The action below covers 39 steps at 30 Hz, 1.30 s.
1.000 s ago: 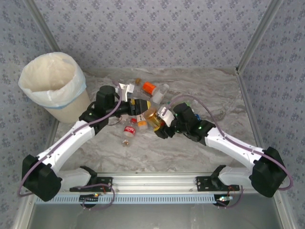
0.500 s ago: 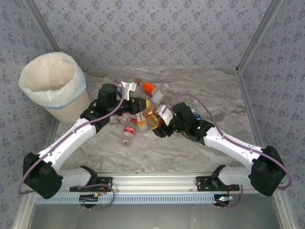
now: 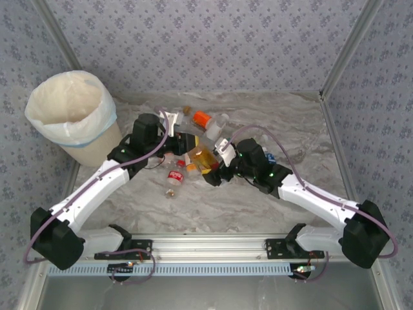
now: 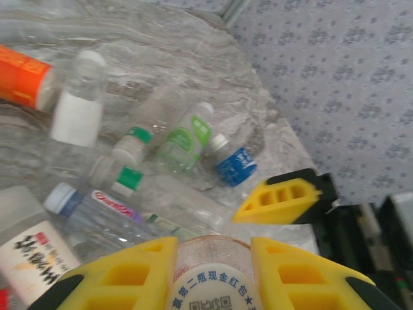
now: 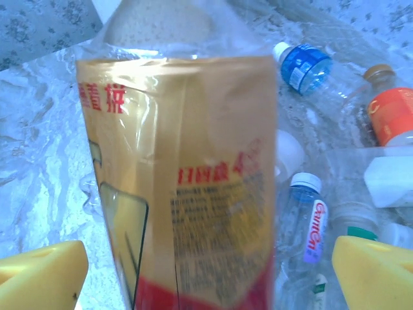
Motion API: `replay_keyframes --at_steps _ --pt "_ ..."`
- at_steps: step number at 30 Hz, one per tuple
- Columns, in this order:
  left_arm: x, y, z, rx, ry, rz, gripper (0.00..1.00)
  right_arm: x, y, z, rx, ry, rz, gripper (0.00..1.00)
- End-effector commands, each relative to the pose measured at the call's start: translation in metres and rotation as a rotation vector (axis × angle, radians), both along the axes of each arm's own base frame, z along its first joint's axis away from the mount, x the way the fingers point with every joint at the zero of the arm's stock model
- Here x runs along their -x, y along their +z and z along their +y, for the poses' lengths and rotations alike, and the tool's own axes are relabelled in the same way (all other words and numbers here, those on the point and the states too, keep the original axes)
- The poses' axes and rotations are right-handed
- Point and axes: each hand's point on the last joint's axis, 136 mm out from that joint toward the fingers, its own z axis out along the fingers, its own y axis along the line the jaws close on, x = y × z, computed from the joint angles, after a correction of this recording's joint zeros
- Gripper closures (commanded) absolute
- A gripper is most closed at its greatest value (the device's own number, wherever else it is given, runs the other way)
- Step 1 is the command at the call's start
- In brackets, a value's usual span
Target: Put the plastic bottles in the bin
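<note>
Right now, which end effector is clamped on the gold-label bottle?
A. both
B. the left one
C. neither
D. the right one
B: the left end effector has its yellow fingers pressed against both sides of the gold-label bottle at its end. The right end effector stands wide open around the label, with a gap on each side.

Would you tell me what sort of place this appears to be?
Most likely a robotics lab test cell: grey patterned wall panels in aluminium posts enclose a marble-look tabletop, where two white robot arms work over scattered clear plastic bottles near a pale-blue lined bin.
</note>
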Motion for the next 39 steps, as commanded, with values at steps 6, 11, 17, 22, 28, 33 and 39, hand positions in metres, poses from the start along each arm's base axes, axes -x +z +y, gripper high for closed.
replay_keyframes --at_steps 6,11,17,22,28,33,39 --pt "-0.020 0.076 0.058 -0.108 0.276 -0.273 1.00 -0.037 0.021 -0.060 -0.031 -0.416 0.022 0.00" --pt "-0.031 0.122 0.090 -0.180 0.437 -0.398 1.00 -0.048 0.035 -0.086 -0.104 -0.576 -0.028 0.00" --pt "-0.045 0.183 0.142 -0.257 0.706 -0.530 1.00 -0.054 0.044 -0.112 -0.155 -0.715 -0.086 0.00" --pt "-0.050 0.234 0.197 -0.266 0.914 -0.602 1.00 -0.056 0.044 -0.119 -0.162 -0.746 -0.089 0.00" --pt "-0.048 0.282 0.263 -0.322 1.168 -0.678 1.00 -0.058 0.045 -0.124 -0.170 -0.769 -0.092 0.00" --pt "-0.050 0.282 0.334 -0.424 1.410 -0.637 1.00 -0.058 0.040 -0.128 -0.157 -0.792 -0.083 0.00" --pt "-0.061 0.242 0.390 -0.468 1.543 -0.483 1.00 -0.058 0.033 -0.136 -0.135 -0.828 -0.071 0.00"
